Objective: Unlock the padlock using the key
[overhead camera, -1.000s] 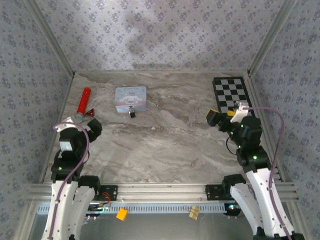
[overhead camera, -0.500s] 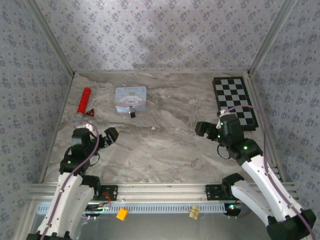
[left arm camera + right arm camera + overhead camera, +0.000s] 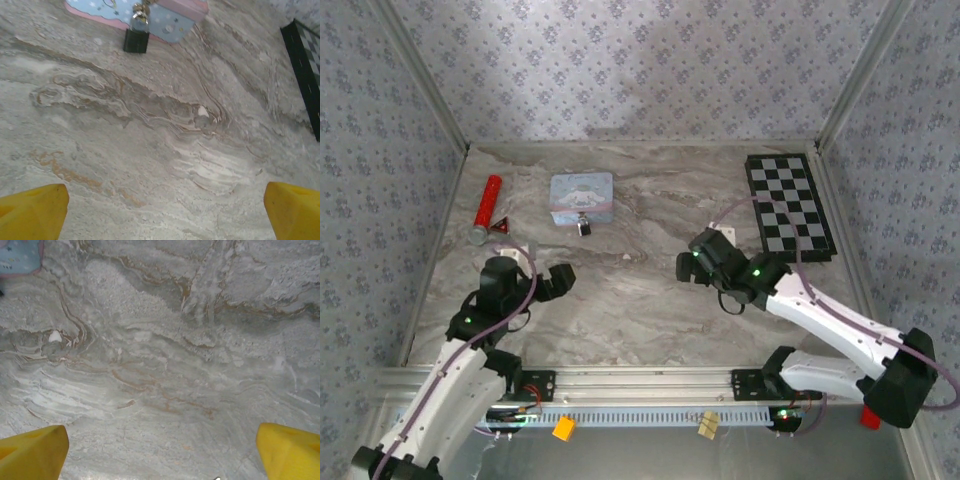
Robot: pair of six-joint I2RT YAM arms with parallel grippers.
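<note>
Left gripper [image 3: 556,283] low over the near bench [image 3: 630,320], jaws spread wide, nothing between them; right gripper [image 3: 689,256] a little further in, equally wide and empty, its wrist camera looking down on veined marble; ahead of both, past open bench, sits the padlock [image 3: 136,40], black body on the bench right against the near edge of the pale blue tin [image 3: 170,15], shackle pointing up toward the tin; there's a small shiny cluster at the top of that shackle, and I can't tell whether that is the key or just the loop, so I'd want to settle that before committing; my read is we're on the approach, nothing grasped yet; to do it well I'd bring the left gripper in low and square on the padlock body, straddling its sides rather than nudging it, since a push would drive it under or along the tin; the right gripper should hang back until the key is found; red cylinder [image 3: 488,205] far left, well clear.
</note>
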